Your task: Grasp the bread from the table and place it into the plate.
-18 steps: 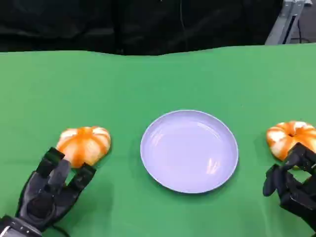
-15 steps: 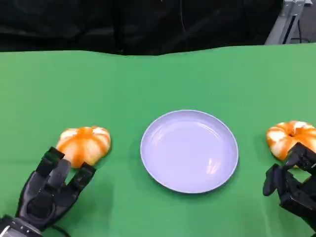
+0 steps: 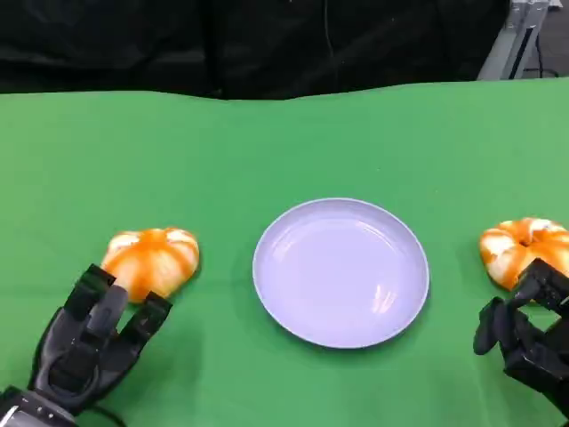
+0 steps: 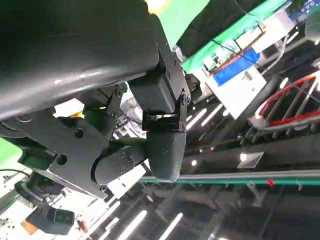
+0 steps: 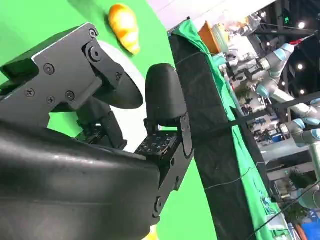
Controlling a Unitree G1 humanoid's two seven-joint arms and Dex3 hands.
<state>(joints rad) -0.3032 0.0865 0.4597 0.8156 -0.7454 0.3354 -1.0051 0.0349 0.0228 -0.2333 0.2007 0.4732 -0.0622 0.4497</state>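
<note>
My left hand (image 3: 89, 342) is raised above the green tabletop (image 3: 284, 142), fingers spread and holding nothing. Fingertips are just short of the left bread (image 3: 151, 261) in the head view, well above its near edge and not touching it.

My right hand (image 3: 524, 334) is at the right edge, fingers apart, nothing in it. Its upper fingertips overlap the near side of the right bread (image 3: 526, 249) in the picture; contact is unclear.

Both bread pieces are orange with pale stripes, round and flattish, resting on the tabletop. The plate (image 3: 341, 271) is pale lavender, round, between the two, well apart from each, with no bread in it.

Right wrist view: my right hand's black shell (image 5: 75, 190) and fingers (image 5: 165, 102) in the foreground, with green tabletop (image 5: 30, 30), part of the plate (image 5: 137, 127) behind the fingers and one bread (image 5: 124, 22) beyond it.

Left wrist view: my left hand's fingers (image 4: 165, 150) apart, nothing between them, against a blurry lab background.
</note>
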